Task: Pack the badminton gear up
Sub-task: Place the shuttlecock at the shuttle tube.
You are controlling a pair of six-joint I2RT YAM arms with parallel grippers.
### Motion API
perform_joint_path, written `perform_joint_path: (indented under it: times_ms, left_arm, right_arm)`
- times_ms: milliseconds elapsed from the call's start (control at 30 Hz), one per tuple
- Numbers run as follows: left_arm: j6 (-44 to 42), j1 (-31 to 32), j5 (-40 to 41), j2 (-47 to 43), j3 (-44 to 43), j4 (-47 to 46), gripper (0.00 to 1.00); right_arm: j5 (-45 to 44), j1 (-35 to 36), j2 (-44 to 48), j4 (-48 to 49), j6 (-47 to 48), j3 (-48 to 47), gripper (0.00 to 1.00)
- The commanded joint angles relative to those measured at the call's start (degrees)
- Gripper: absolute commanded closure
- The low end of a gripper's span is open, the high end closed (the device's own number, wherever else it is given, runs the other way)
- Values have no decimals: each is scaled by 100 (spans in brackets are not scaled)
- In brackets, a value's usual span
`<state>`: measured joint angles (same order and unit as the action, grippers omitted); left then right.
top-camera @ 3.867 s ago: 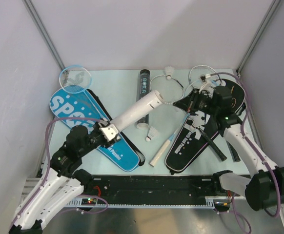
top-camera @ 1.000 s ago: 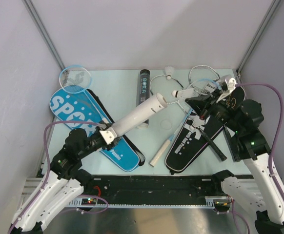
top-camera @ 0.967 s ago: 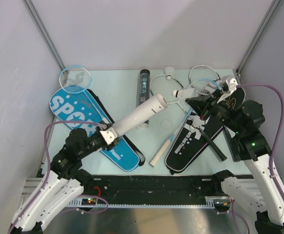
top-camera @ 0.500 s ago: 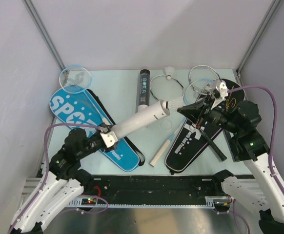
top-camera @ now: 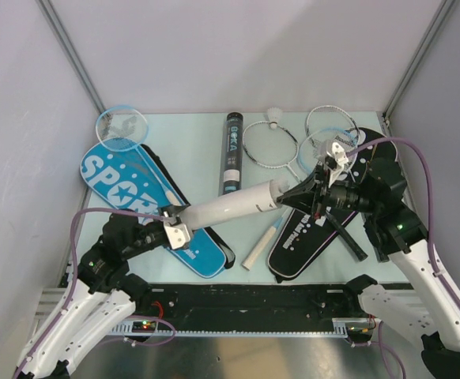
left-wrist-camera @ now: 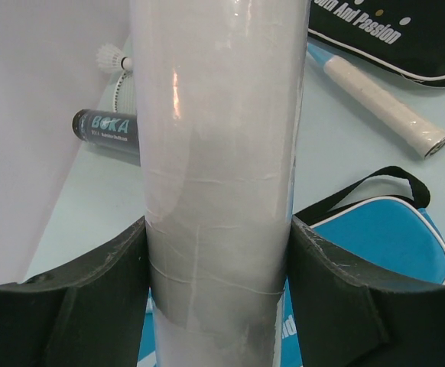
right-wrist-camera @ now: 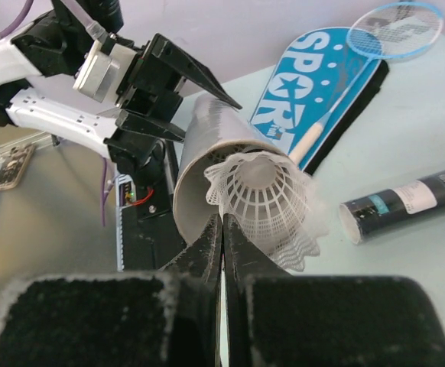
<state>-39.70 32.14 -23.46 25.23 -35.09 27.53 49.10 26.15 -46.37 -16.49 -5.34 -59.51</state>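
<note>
My left gripper (top-camera: 175,229) is shut on the lower end of a long white tube (top-camera: 230,207), held off the table with its open end pointing right. In the left wrist view the tube (left-wrist-camera: 219,153) fills the space between my fingers (left-wrist-camera: 92,290). My right gripper (top-camera: 295,197) is shut on the skirt of a white shuttlecock (right-wrist-camera: 264,202), whose cork end sits in the tube's open mouth (right-wrist-camera: 196,180). The jaws (right-wrist-camera: 222,223) pinch the skirt's edge. The shuttlecock is barely visible in the top view.
A black tube (top-camera: 230,154) lies at centre back, with a second shuttlecock (top-camera: 274,117) and two silver rackets (top-camera: 269,144) beyond. A blue SPORT cover (top-camera: 147,205) with a light blue racket (top-camera: 122,126) lies left. A black cover (top-camera: 325,217) lies right, a white racket handle (top-camera: 260,246) beside it.
My right gripper carried the shuttlecock up to the tube's mouth. My left arm turned the white tube a little, toward it.
</note>
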Motion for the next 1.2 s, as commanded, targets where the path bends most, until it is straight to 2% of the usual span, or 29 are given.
perform_joint_path:
  times_ms: [0,267,400,633,700,833,1067,1167]
  left_arm:
    - [-386,13,-403,-14,-325,-298,69]
    - [-431,13,-491,5,-338,-299,69]
    - [-432,13,-477,-30,-298,-298,69]
    - [-408,17,-319,36,-245,-296,67]
    - [-416,17,-247,83,-235,-289,66]
    - [-347,11,-28,177,-268,-295,67]
    - [-40,11,208,238,-334,-291,68]
    - [119,18,186,196,-291,-295,68]
  right_arm:
    - [314,194,-156,23,130,-185,100]
    - [121,750,-611,129,129,-191,100]
    - [191,869,-791,98,83,-185,96]
    - [-250,773,-487,283,-387,-195,55]
    - [-335,627,-346,391,-579,-257,48]
    - [-335,132,-134,187,-758,-390,40]
    - [-238,-1145,-3,-63,-666,-407,32]
    - [-682,-1546,-209,-343,-386,-408,31]
